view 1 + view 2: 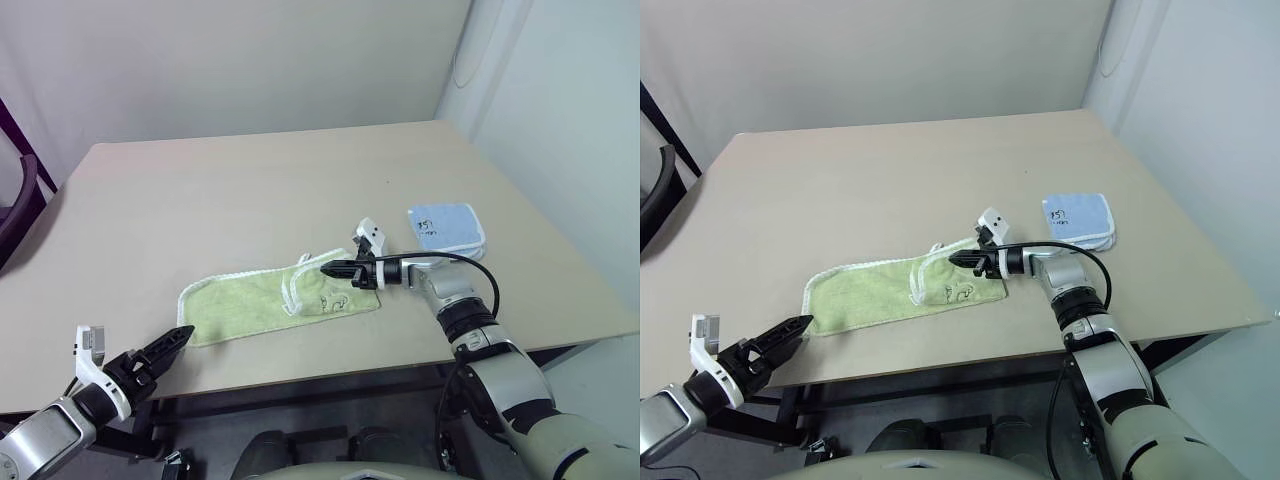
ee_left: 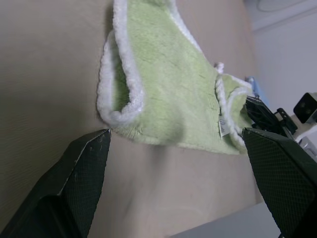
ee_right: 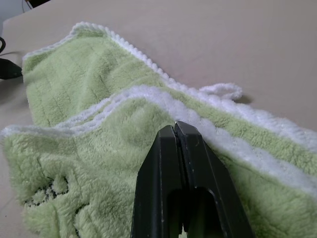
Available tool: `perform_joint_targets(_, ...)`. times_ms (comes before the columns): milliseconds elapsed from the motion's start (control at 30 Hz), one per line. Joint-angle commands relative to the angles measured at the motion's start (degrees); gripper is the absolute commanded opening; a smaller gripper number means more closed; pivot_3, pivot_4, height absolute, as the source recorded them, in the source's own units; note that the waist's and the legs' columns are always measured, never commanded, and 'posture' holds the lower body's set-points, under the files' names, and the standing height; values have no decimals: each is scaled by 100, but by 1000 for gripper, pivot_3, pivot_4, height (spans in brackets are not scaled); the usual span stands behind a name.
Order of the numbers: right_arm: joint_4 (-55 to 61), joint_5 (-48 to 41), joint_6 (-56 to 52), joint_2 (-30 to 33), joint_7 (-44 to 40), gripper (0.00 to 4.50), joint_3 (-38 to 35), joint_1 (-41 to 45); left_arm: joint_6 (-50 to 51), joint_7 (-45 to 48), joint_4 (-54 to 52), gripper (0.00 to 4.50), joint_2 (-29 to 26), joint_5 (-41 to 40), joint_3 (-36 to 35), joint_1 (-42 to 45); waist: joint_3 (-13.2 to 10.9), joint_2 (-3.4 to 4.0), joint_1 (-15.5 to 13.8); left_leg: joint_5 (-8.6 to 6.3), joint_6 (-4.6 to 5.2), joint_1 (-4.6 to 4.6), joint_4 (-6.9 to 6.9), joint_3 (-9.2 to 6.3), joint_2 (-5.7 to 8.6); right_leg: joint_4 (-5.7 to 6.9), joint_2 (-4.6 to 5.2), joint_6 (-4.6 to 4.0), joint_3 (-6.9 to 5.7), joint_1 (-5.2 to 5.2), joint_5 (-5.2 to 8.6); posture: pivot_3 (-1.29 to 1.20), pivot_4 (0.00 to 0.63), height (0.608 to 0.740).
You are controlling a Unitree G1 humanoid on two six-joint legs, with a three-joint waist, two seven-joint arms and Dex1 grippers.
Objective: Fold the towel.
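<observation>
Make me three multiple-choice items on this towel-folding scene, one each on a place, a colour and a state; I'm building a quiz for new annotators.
1. Where does the small light blue cloth lie relative to the towel?
A. On top of it
B. Apart from it, toward the robot's right
C. Under its left end

2. What colour is the towel's edging?
A. White
B. Dark blue
C. Red

3. How do the two pincers stand?
A. Both open
B. Left shut, right open
C. Left open, right shut

Answers:
1. B: bare table shows between the two cloths, with the blue one on the right side.
2. A: a white stitched border runs round the green terry.
3. C: the left pincer has its fingers spread wide near the towel's left end, while the right pincer has its fingers pressed together over the folded right end.
</observation>
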State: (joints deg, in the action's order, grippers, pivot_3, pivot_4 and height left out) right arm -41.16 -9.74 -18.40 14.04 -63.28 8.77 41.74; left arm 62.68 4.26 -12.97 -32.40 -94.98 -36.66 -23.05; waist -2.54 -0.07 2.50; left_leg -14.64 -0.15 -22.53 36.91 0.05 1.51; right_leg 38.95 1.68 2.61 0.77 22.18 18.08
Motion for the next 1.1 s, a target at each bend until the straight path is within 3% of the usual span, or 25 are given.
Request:
perform_joint_targets(33, 217, -32, 62, -49, 35, 0, -50, 50, -51, -234, 61, 4486, -219, -203, 81, 42, -2, 3, 0, 0, 0, 0, 0, 0, 0, 0, 0, 0, 0, 0, 0, 0, 0, 740)
perform_joint_targets(633, 44, 58, 12, 16, 170, 0, -84, 203, -450, -662, 386, 4486, -151, -260, 338, 649, -1, 3, -12, 2, -2, 0, -58, 0, 1, -63, 0, 1, 0, 0, -2, 0, 0, 740)
perform_joint_targets(767, 35, 7, -88, 19, 173, 0, -127, 264, -546, -911, 343, 3596, -62, -443, 393, 680, 1, -2, -3, 3, -1, -5, -82, 1, 2, -83, 1, 8, 0, 4, -6, 0, 0, 740)
perform_joint_targets(1100, -114, 42, -53, 39, 187, 0, -133, 333, -920, -1521, -176, 142, 70, -969, 529, 511, 1, -2, -5, 2, -3, -5, -82, 1, 2, -83, 0, 4, -1, 1, -4, 0, 0, 740)
